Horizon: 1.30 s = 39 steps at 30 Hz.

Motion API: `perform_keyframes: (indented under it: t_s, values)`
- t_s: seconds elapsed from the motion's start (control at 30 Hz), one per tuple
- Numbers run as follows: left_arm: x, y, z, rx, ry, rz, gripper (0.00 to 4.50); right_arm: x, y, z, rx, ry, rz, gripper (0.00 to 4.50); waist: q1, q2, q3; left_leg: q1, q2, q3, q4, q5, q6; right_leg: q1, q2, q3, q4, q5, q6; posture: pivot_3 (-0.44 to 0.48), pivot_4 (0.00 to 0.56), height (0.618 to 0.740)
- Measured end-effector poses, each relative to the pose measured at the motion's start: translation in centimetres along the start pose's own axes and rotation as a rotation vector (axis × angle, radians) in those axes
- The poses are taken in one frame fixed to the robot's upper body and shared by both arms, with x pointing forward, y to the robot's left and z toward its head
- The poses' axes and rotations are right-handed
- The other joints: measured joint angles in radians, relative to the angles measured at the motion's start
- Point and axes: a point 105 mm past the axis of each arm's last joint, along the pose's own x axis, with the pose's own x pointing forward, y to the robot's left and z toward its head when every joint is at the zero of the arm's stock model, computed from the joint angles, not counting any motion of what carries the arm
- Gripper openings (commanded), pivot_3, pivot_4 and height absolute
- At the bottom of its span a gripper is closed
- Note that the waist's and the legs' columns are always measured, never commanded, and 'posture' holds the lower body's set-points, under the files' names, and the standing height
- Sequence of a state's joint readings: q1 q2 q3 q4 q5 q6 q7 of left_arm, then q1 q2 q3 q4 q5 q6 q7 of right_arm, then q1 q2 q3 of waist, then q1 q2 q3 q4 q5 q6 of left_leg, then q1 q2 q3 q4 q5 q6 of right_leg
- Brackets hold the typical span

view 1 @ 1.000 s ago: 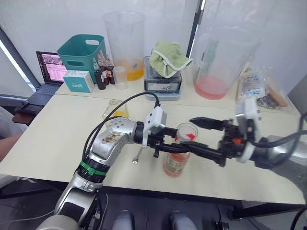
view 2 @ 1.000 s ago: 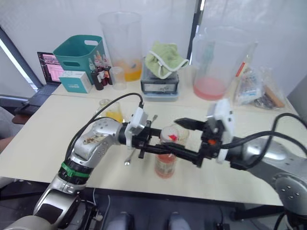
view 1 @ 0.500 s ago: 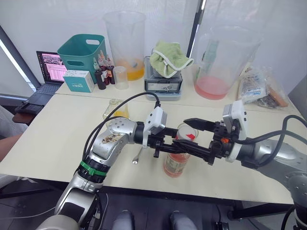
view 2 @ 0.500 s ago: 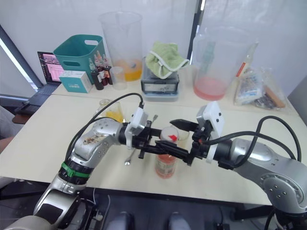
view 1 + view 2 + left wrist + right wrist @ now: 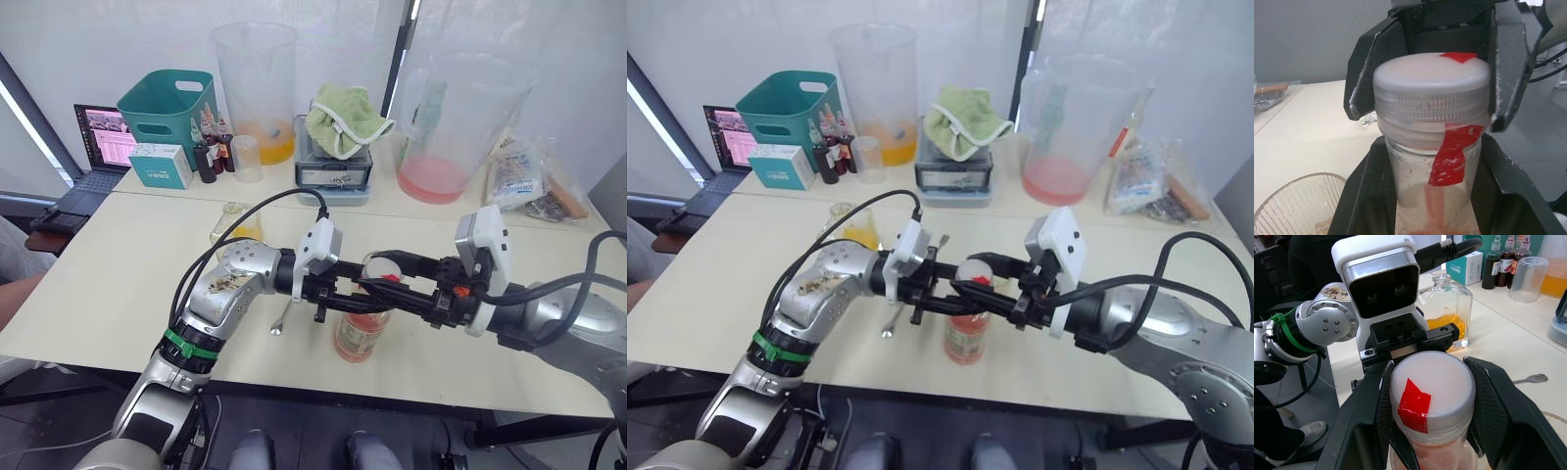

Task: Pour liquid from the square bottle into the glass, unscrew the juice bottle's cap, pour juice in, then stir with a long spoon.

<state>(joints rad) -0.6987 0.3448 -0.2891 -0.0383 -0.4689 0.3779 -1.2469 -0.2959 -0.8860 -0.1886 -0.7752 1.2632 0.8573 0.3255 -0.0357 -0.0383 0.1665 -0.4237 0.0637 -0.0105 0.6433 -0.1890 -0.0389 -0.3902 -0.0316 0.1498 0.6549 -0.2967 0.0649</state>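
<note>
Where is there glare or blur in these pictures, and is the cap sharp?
Left wrist view: the cap is sharp, the room behind soft. Right wrist view: the cap is crisp, the small bottles behind slightly blurred. Left eye view: a bright strip of light at the far left edge.

Head stereo overhead; opposed wrist close-ups sharing cap [image 5: 1431, 382]

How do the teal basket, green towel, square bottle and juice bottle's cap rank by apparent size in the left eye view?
1. Teal basket
2. Green towel, slightly smaller than the basket
3. Square bottle, partly hidden by a cable
4. Juice bottle's cap

The cap sits nearer the camera, yet looks smallest.
</note>
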Motion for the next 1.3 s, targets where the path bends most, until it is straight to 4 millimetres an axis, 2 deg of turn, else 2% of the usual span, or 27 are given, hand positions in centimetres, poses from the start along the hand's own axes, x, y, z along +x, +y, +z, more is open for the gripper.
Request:
perform_keyframes:
  t_s: [0.2, 0.3, 0.47, 0.67, 0.77, 0.9, 0.97, 1.07, 1.13, 1.23, 1.3]
  values:
    - [0.0, 0.0, 0.0, 0.001, 0.002, -0.002, 1.51, 0.0, 0.0, 0.0, 0.005, 0.002, 0.003, 1.76, 0.000, 0.000, 0.000, 0.000, 0.000, 0.000, 0.000, 0.000, 0.000, 0.000, 0.000, 0.000, 0.000, 0.000, 0.000, 0.000, 0.150, 0.740]
    - [0.0, 0.1, 0.0, 0.001, 0.006, -0.003, 1.51, 0.1, -0.4, 0.0, -0.002, 0.002, 0.061, 1.76, -0.003, 0.000, 0.000, 0.000, 0.000, 0.000, 0.000, 0.000, 0.000, 0.000, 0.000, 0.000, 0.000, 0.000, 0.000, 0.000, 0.150, 0.740]
    - [-0.2, 0.1, 0.0, 0.006, 0.016, -0.018, 1.51, 0.3, -1.5, 0.1, -0.034, 0.013, 0.296, 1.76, -0.010, 0.000, 0.000, 0.001, 0.001, 0.000, 0.000, 0.000, 0.000, 0.000, 0.002, 0.000, 0.000, 0.000, 0.000, 0.000, 0.150, 0.740]
    - [-0.6, -0.1, 0.1, 0.030, 0.030, -0.065, 1.51, 1.6, -2.7, 1.0, -0.135, 0.157, 0.684, 1.76, -0.014, 0.006, 0.003, 0.001, 0.002, -0.001, 0.000, 0.000, 0.000, 0.000, 0.002, -0.001, 0.001, 0.000, 0.000, 0.000, 0.150, 0.740]
    - [-0.7, -0.1, 0.2, 0.031, 0.027, -0.076, 1.51, 2.2, -3.0, 1.2, -0.140, 0.181, 0.772, 1.76, -0.004, 0.006, 0.003, -0.001, 0.001, -0.003, 0.000, -0.001, 0.001, -0.001, 0.002, -0.001, 0.001, 0.000, 0.000, 0.000, 0.150, 0.740]
    - [-0.8, 0.0, 0.2, 0.033, 0.025, -0.076, 1.51, 2.3, -3.1, 1.3, -0.149, 0.183, 0.792, 1.76, -0.001, 0.006, 0.003, -0.001, 0.001, -0.004, 0.000, -0.001, 0.001, -0.001, 0.002, -0.002, 0.001, 0.000, 0.000, 0.000, 0.150, 0.740]
    - [-0.7, 0.0, 0.2, 0.033, 0.025, -0.075, 1.51, 2.3, -3.1, 1.3, -0.143, 0.183, 0.785, 2.77, -0.001, 0.006, 0.003, -0.001, 0.001, -0.004, 0.000, -0.001, 0.001, -0.001, 0.002, -0.002, 0.001, 0.000, 0.000, 0.000, 0.150, 0.740]
    - [-0.6, -0.1, 0.2, 0.041, 0.028, -0.081, 1.51, 2.1, -2.9, 1.7, -0.109, 0.163, 0.771, 3.73, -0.003, 0.006, 0.003, -0.001, 0.001, -0.004, 0.000, 0.000, 0.001, -0.001, 0.003, -0.002, 0.002, 0.000, 0.000, 0.000, 0.150, 0.740]
    - [-0.6, -0.1, 0.2, 0.042, 0.029, -0.080, 1.51, 1.8, -2.7, 2.7, -0.110, 0.122, 0.731, 4.38, -0.003, 0.006, 0.003, -0.001, 0.001, -0.004, 0.001, 0.000, 0.001, -0.001, 0.003, -0.002, 0.002, 0.000, 0.000, 0.000, 0.150, 0.740]
    - [-0.5, -0.1, 0.2, 0.043, 0.029, -0.081, 1.51, 1.0, -2.3, 4.8, -0.138, 0.047, 0.659, 4.45, -0.003, 0.006, 0.003, -0.001, 0.001, -0.005, 0.000, 0.000, 0.001, -0.001, 0.003, -0.002, 0.002, 0.000, 0.000, 0.000, 0.150, 0.740]
    - [-0.5, -0.1, 0.2, 0.043, 0.029, -0.080, 1.51, 0.4, -2.0, 5.4, -0.144, 0.017, 0.609, 4.45, -0.001, 0.006, 0.003, -0.001, 0.001, -0.005, 0.000, 0.000, 0.001, 0.000, 0.003, -0.002, 0.002, 0.000, 0.000, 0.000, 0.150, 0.740]
